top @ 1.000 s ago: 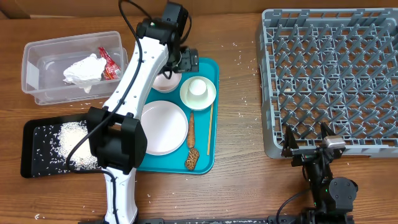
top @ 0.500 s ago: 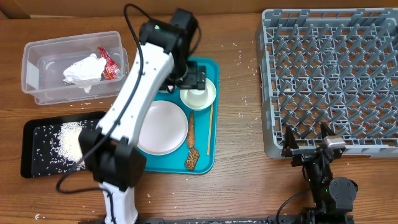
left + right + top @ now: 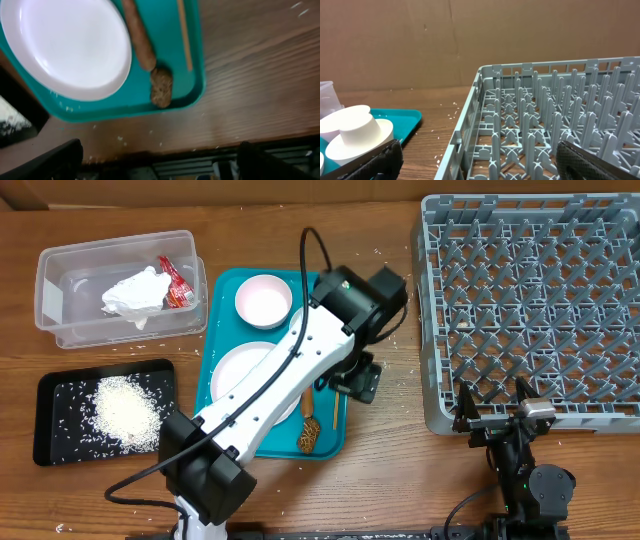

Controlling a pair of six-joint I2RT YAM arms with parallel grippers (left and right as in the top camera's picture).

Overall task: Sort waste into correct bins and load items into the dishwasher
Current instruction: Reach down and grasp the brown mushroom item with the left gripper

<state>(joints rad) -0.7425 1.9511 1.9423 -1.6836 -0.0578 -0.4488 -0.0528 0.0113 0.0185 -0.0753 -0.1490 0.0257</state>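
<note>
**Step in hand (judged):** clearing food scraps off the teal tray point(image 3: 215, 300); rack loading not yet begun.

**Binned:** crumpled napkin point(image 3: 133, 290) and red-and-white wrapper point(image 3: 173, 280) in the clear tub point(image 3: 50, 275); rice heap point(image 3: 125, 410) on the black tray point(image 3: 55, 435); stray grains on the desk point(image 3: 400, 480).

**Waste outstanding:** long brown scrap point(image 3: 140, 35) and lumpy brown scrap point(image 3: 161, 87), end to end and seemingly touching, on the teal tray just beside the large plate point(image 3: 65, 47).

**Items outstanding:** large plate; small dish point(image 3: 263, 298); cup point(image 3: 347, 120) standing in a bowl point(image 3: 367, 139); wooden stick point(image 3: 184, 35) between the scraps and the tray rim; all on the teal tray; dish rack point(image 3: 530, 300) well apart to the right, no dish seen in it.

**Left fingers** point(image 3: 55, 160)**:** spread wide, holding nothing; above the tray's front right corner, scraps below.

**Right fingers** point(image 3: 592, 162)**:** spread wide, empty; parked by the rack's front left corner.

**Next move (judged):** centre the left fingers over the lumpy scrap, straddle it, descend, close gently since it looks crumbly; carry it to the black tray with the rice; avoid nudging the stick.
</note>
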